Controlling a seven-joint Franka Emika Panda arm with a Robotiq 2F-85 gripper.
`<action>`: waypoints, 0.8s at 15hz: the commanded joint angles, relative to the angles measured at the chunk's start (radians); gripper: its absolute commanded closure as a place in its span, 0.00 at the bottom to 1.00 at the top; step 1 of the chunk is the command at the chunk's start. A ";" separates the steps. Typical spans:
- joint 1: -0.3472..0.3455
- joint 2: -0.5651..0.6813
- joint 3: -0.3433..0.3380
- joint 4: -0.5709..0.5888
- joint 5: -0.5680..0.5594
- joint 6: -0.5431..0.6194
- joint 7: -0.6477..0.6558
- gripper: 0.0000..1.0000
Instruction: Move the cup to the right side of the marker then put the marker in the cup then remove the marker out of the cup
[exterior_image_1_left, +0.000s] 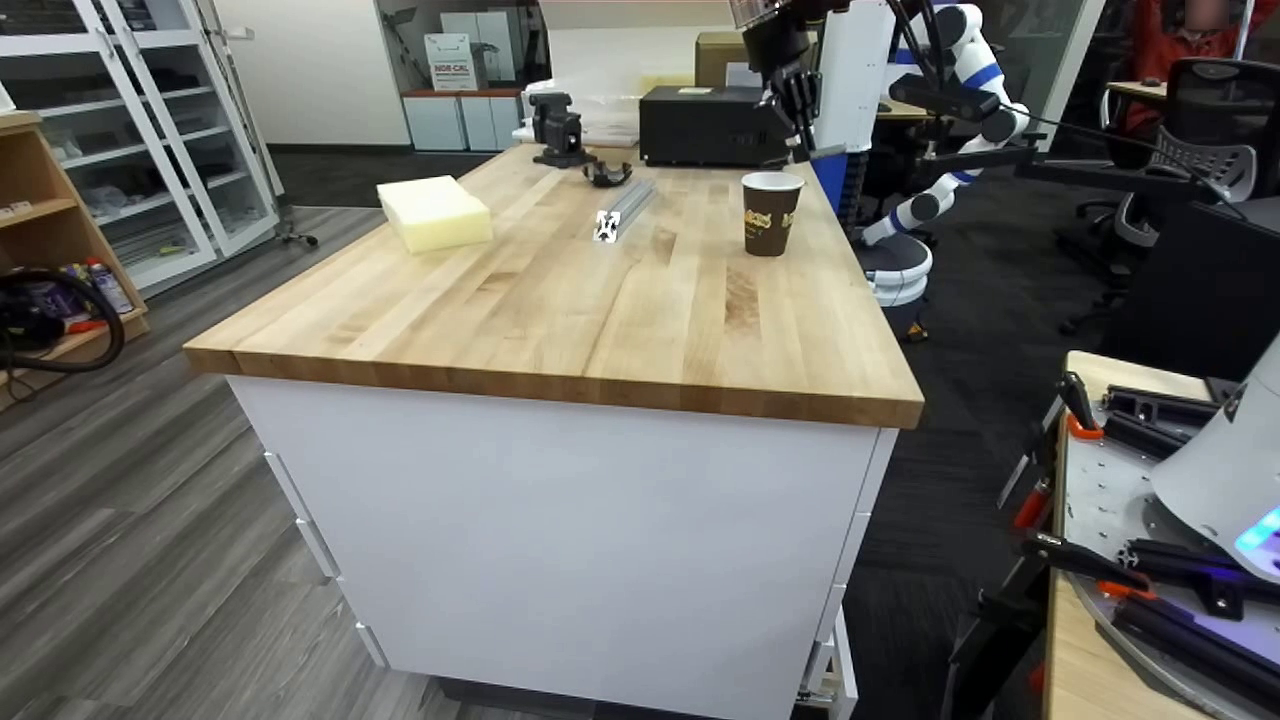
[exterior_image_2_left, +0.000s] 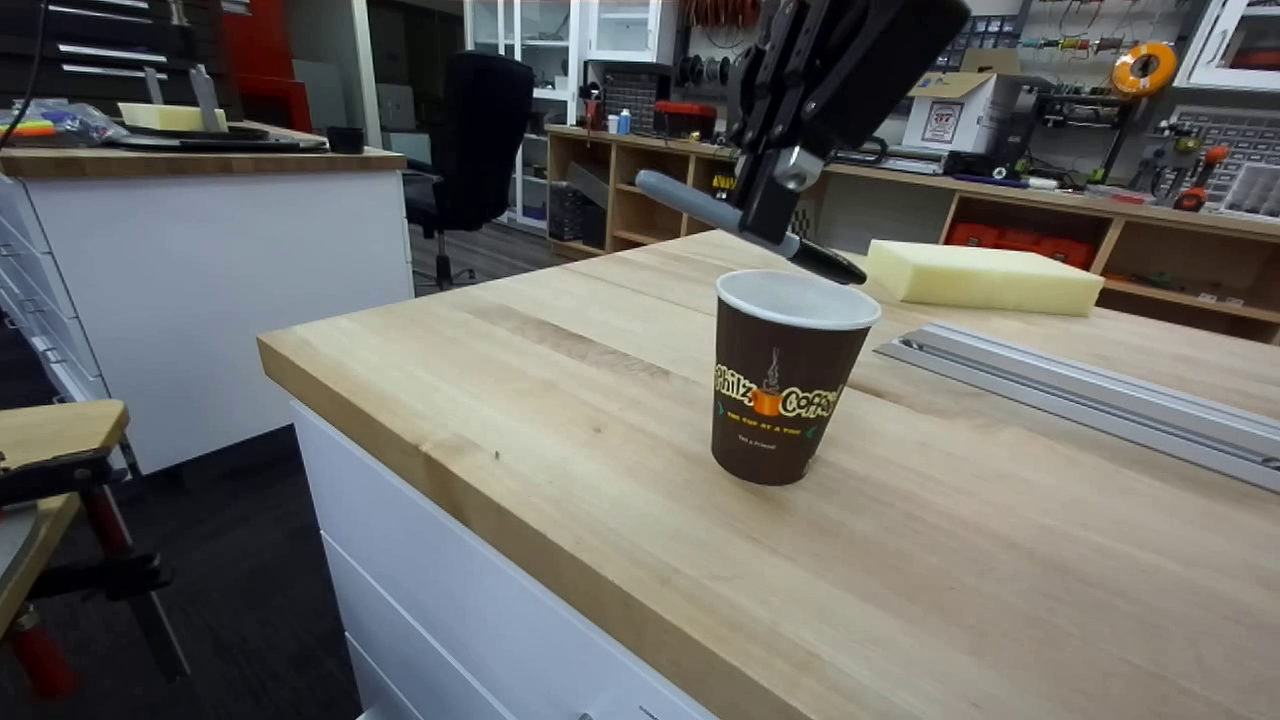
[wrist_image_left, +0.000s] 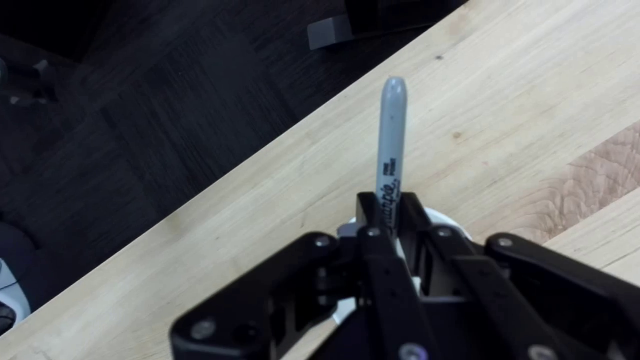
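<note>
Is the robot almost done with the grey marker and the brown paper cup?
Done: the slim grey marker is lifted. In hand: the black end effector grips it, tilted, above the upright brown paper cup. Left: the marker's outside the cup, so probably in, then out. I can't tell whether that, or moving the cup, already happened.

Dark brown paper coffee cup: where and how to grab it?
Likely best: pinch the white rim from above, jaws straddling its edge, since the cup stands upright, open-topped and flaring upward. The black gripper holds the grey-and-black marker, so set that down first.
</note>
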 joint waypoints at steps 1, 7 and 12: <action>-0.014 0.047 -0.002 0.078 0.028 -0.075 -0.036 0.97; -0.018 0.080 -0.001 0.121 0.035 -0.110 -0.038 0.60; -0.009 0.046 -0.002 0.105 0.013 -0.015 -0.017 0.30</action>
